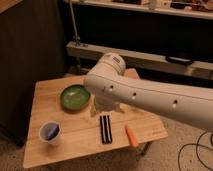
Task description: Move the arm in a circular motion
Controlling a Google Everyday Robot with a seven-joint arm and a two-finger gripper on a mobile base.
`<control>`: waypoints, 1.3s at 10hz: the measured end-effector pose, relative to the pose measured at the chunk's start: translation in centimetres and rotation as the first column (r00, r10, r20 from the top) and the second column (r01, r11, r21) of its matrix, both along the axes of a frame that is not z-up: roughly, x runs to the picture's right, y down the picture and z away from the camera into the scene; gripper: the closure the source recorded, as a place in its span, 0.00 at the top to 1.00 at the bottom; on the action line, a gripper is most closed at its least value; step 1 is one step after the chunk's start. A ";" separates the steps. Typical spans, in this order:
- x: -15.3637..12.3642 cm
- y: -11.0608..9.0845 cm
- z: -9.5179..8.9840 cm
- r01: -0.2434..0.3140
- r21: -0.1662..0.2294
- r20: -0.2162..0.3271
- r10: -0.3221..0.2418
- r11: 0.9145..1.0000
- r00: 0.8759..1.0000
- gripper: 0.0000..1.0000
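White and glossy, the arm (pixel 150 97) reaches in from the right over the wooden worktop (pixel 65 150). Its cream tool (pixel 106 105) hangs just right of the green bowl (pixel 74 96), open wide. Nearer lie a cup (pixel 49 133), a black bar (pixel 105 128) and an orange stick (pixel 132 135).

Green bowl (pixel 75 96), white cup (pixel 50 133), black bar (pixel 105 129), orange stick (pixel 131 135) on wooden table (pixel 75 147).

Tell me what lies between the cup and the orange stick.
A black striped bar, in the camera view; the gripper sits behind it, beside the bowl.
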State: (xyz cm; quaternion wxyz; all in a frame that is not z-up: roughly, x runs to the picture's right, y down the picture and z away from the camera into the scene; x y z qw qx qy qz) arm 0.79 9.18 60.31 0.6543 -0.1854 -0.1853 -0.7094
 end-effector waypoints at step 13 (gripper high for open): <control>18.3 -3.7 4.1 -0.200 0.003 -0.121 0.198 0.980 0.973 0.76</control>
